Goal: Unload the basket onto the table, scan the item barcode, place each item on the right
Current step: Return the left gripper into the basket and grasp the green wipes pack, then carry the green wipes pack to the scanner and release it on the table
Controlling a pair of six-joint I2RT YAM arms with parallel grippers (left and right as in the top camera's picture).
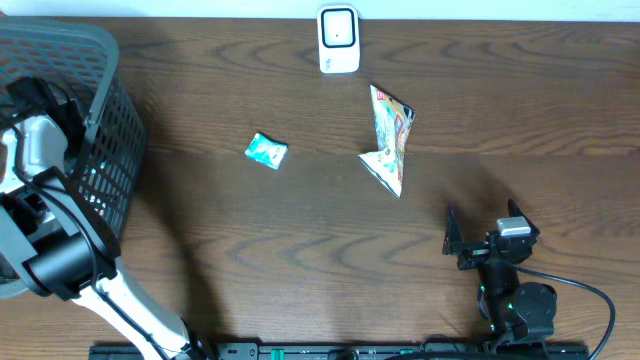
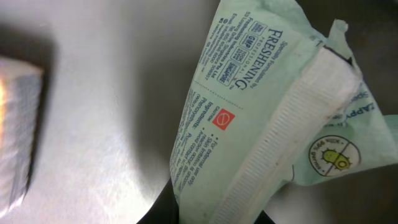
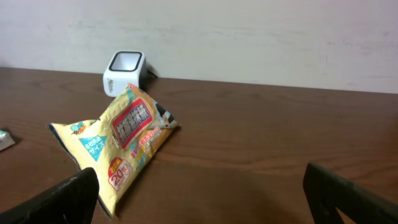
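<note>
In the left wrist view a pale green wipes packet (image 2: 261, 118) with printed text and a crimped seam fills the frame. My left gripper (image 2: 217, 215) is shut on its lower end, a dark finger on each side. Overhead, the left arm (image 1: 40, 150) reaches into the grey basket (image 1: 105, 60), and its fingers are hidden there. The white barcode scanner (image 1: 338, 40) stands at the table's far edge and also shows as the scanner (image 3: 124, 73) in the right wrist view. My right gripper (image 1: 478, 240) rests open near the front right, nothing between its fingers (image 3: 68, 196).
A yellow snack-style packet (image 1: 388, 140) lies right of centre, and is seen as the yellow packet (image 3: 121, 146) in front of the right gripper. A small teal packet (image 1: 266, 151) lies left of centre. A pale box-like object (image 2: 15, 130) sits at the basket's left.
</note>
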